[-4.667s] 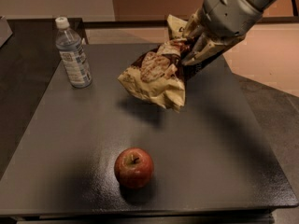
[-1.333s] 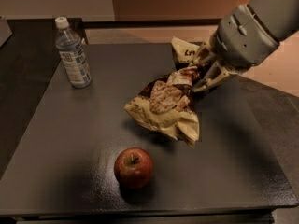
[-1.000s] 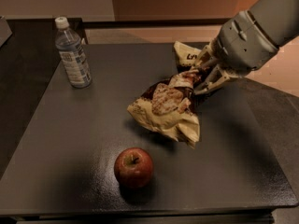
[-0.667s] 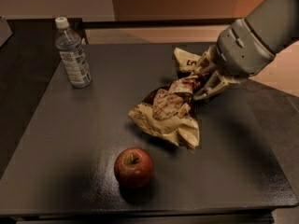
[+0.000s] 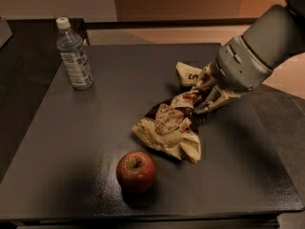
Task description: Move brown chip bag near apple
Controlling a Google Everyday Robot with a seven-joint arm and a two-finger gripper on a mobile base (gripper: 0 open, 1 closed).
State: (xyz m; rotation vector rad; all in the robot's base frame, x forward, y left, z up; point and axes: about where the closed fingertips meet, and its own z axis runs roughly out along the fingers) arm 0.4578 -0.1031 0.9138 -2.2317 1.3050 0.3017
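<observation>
The brown chip bag (image 5: 167, 129) is crinkled, dark brown with cream-yellow ends, and lies slanted at the table's middle right. Its lower end sits just above and to the right of the red apple (image 5: 137, 171), a small gap apart. The gripper (image 5: 204, 95) comes in from the upper right on a grey arm and is opening at the bag's upper dark part. The bag's far cream end (image 5: 189, 74) sticks up behind the fingers. The apple stands near the front edge, stem up.
A clear plastic water bottle (image 5: 74, 53) with a white cap stands upright at the back left of the dark table (image 5: 71, 142). The table's front edge runs just below the apple. A lower dark surface lies to the right.
The gripper has carried the chip bag from the back right down and forward toward the apple, and the bag's lower end now sits lower, close to the apple. Apple and bottle have not moved.
</observation>
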